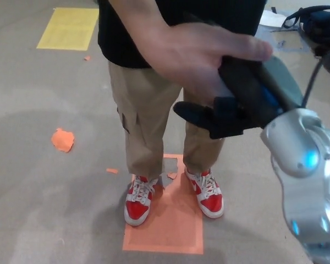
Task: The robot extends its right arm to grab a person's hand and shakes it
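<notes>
A person in a black shirt and khaki trousers stands facing me on an orange floor mark. The person's hand [192, 58] reaches in from the top and wraps over my right hand [231, 104]. My black right hand is mostly open in the person's grip, its fingers under the palm at the centre right of the head view. My silver right forearm [308, 181] fills the lower right corner. My left hand does not show.
The person's red and white shoes [138, 201] rest on the orange rectangle [168, 225]. A yellow floor mark [69, 27] lies at the top left, an orange scrap [62, 139] at the left. A dark bag [313, 25] and cable sit at the top right.
</notes>
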Robot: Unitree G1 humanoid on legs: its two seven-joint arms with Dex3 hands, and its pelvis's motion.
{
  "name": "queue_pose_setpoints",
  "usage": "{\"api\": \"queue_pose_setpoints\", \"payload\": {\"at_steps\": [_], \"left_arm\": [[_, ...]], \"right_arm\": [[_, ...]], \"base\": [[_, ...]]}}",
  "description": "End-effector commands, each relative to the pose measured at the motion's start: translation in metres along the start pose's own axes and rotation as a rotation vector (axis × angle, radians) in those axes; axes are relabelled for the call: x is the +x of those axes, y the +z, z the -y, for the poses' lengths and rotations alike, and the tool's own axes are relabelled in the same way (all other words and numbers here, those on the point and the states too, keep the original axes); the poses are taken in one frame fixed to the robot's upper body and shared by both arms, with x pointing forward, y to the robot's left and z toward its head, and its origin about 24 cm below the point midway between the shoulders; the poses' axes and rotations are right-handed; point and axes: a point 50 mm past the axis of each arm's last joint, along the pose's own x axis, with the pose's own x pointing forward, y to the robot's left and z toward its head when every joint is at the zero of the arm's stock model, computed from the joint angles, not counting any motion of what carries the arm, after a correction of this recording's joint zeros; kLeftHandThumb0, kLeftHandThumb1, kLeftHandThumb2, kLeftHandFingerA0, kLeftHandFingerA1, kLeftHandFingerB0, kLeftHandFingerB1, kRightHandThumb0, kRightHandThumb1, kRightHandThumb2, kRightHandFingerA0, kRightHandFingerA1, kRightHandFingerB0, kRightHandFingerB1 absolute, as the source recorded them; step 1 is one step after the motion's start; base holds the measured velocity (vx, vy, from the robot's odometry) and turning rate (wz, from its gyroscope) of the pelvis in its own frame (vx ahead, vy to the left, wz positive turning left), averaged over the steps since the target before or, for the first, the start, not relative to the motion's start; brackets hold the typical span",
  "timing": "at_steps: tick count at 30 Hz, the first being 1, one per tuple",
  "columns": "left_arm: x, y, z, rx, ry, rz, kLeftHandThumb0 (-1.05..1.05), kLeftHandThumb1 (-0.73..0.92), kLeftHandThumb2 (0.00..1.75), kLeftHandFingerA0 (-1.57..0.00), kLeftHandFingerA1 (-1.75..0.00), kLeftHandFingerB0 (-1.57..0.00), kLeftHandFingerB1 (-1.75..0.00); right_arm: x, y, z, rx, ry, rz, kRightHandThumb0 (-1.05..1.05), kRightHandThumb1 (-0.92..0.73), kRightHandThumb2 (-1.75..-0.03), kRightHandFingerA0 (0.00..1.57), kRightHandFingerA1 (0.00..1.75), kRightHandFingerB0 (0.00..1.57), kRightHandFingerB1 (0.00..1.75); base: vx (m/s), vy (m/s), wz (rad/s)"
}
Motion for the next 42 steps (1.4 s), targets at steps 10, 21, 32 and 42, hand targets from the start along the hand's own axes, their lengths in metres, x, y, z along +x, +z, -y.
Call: {"api": "queue_pose_setpoints", "payload": {"at_steps": [10,21,32,42], "left_arm": [[-0.001,0.002,-0.008,0.038,0.021,0.001,-0.69,0.91,0.68,-0.35,-0.33,-0.29,-0.32],[0.0,0.005,-0.01,0.023,0.026,0.015,-0.65,0.9,0.67,-0.37,-0.34,-0.32,-0.33],[-0.001,0.001,-0.009,0.057,0.024,-0.006,-0.63,0.91,0.68,-0.35,-0.34,-0.3,-0.33],[-0.001,-0.001,-0.007,-0.006,0.012,-0.016,-0.66,0.87,0.66,-0.33,-0.33,-0.28,-0.32]], "right_arm": [[0.052,-0.078,-0.056,-0.016,0.272,-0.378,-0.83,-0.56,-0.95,0.0,0.41,0.0,0.09],[0.065,-0.087,-0.065,-0.008,0.25,-0.408,-0.82,-0.57,-0.92,0.16,0.46,0.0,0.08],[0.039,-0.033,-0.025,-0.044,0.084,-0.121,-0.86,-0.79,-0.66,0.3,0.39,0.0,0.02],[-0.06,0.068,0.044,-0.017,-0.236,0.374,-0.8,-0.59,-0.93,0.17,0.46,0.0,0.13]], "base": [[0.0,0.0,0.0],[0.0,0.0,0.0],[0.0,0.0,0.0],[0.0,0.0,0.0]]}}
